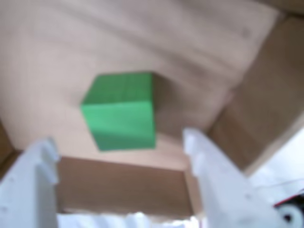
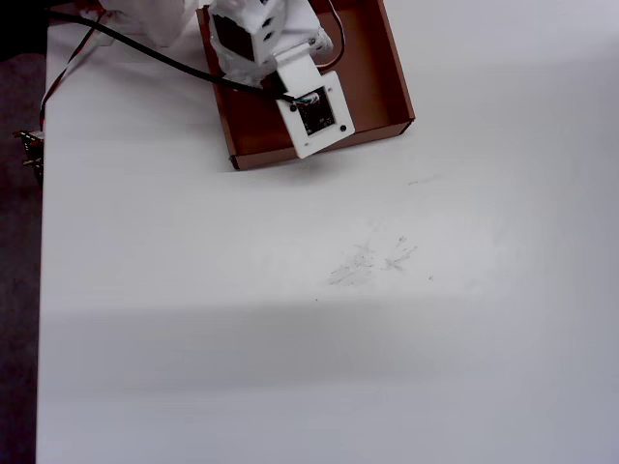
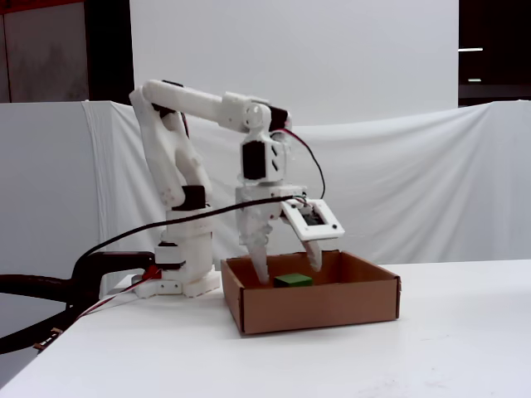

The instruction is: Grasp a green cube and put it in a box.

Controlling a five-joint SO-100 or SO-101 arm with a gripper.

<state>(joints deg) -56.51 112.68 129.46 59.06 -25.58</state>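
The green cube (image 1: 120, 111) rests on the floor of the box (image 3: 319, 305), free of any contact, with its top just visible above the near wall in the fixed view (image 3: 293, 280). The white jaws (image 1: 121, 156) stand spread wide apart and empty, their two fingers (image 3: 260, 264) reaching down inside the box on either side of the cube without touching it. The box (image 2: 392, 92) sits at the far edge of the white table (image 2: 338, 319), partly covered by the arm (image 2: 266, 43) in the overhead view.
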